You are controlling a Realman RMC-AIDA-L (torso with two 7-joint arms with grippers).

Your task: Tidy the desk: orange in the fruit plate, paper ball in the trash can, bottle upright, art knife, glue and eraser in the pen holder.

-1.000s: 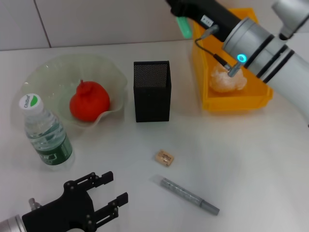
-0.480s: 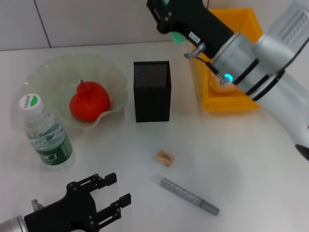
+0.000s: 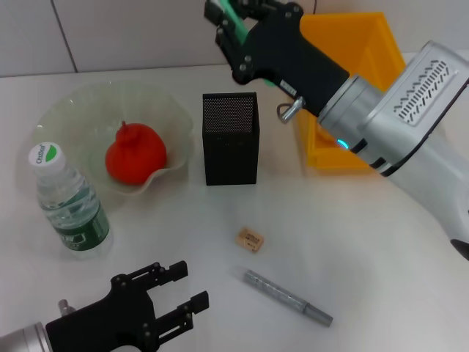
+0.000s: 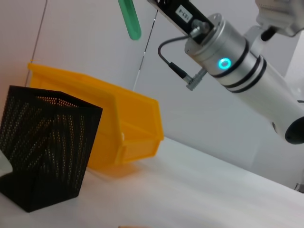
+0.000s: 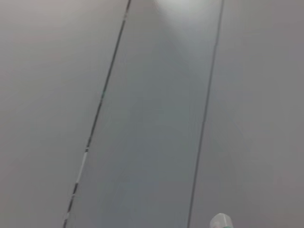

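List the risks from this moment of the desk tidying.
1. The right pincer carries a green stick high above the pen holder; released off-centre, it may hit the rim and bounce onto the table.
2. The right arm crosses high over the trash can and could bump its wall if lowered there.
3. The left pincer waits open beside the bottle and could topple it.

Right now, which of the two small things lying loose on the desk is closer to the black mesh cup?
The tan eraser: it lies just in front of the pen holder, while the grey art knife lies farther forward.
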